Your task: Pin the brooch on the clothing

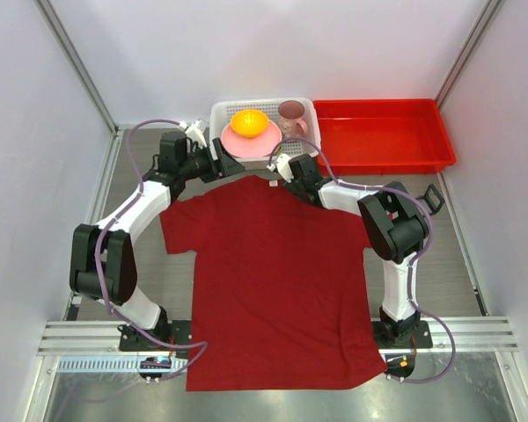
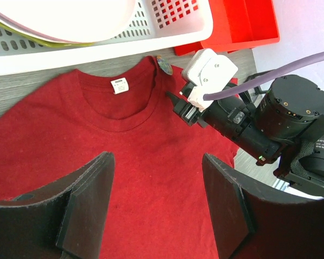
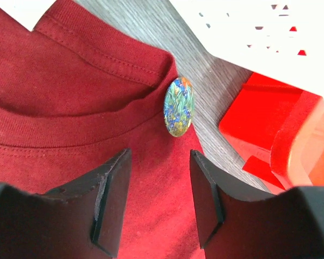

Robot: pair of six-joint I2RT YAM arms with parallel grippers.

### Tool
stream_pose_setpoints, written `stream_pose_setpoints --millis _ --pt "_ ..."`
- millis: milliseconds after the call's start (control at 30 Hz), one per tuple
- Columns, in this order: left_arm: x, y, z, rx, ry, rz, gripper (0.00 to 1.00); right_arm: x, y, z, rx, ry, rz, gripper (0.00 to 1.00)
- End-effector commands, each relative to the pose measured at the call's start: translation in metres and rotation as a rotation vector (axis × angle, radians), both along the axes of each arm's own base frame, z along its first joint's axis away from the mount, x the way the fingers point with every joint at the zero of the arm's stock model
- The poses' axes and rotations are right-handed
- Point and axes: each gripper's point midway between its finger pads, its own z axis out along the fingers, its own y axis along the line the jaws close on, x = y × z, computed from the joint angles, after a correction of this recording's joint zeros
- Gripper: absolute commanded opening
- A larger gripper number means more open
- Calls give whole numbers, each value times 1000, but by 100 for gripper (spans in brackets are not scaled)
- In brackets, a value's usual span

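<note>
The dark red T-shirt [image 1: 277,281] lies flat on the table with its collar toward the back, and its white label [image 2: 119,85] shows inside the neck. The brooch [image 3: 179,106], a small round disc with a green, blue and yellow pattern, sits on the collar's right edge by the shoulder seam. It also shows in the left wrist view [image 2: 163,63]. My right gripper [image 3: 159,162] is open and empty, just short of the brooch and over the shirt. My left gripper [image 2: 157,172] is open and empty above the shirt's shoulder, left of the collar in the top view [image 1: 224,169].
A white basket [image 1: 220,112] at the back holds a pink plate with an orange bowl [image 1: 249,121] and a pink cup [image 1: 291,114]. A red plastic tray [image 1: 383,134] stands to its right, close to the right gripper. Enclosure walls stand on both sides.
</note>
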Motion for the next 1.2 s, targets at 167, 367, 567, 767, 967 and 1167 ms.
stream_pose_setpoints --millis 167,367,567,767,967,1167 --pt "11 7 17 -20 -46 -1 69 27 15 19 34 -132 -21 51" --pt "15 10 16 -17 -49 0 69 32 17 11 10 -132 -14 47" --pt "16 11 14 -16 -45 -2 69 38 16 10 -4 -152 -21 44" --pt "16 11 11 -12 -42 -2 69 42 19 12 1 -160 -18 43" --pt "15 11 9 -11 -39 -8 69 44 19 19 4 -173 -21 38" --pt "15 10 9 -11 -39 -11 69 43 18 22 5 -177 -20 20"
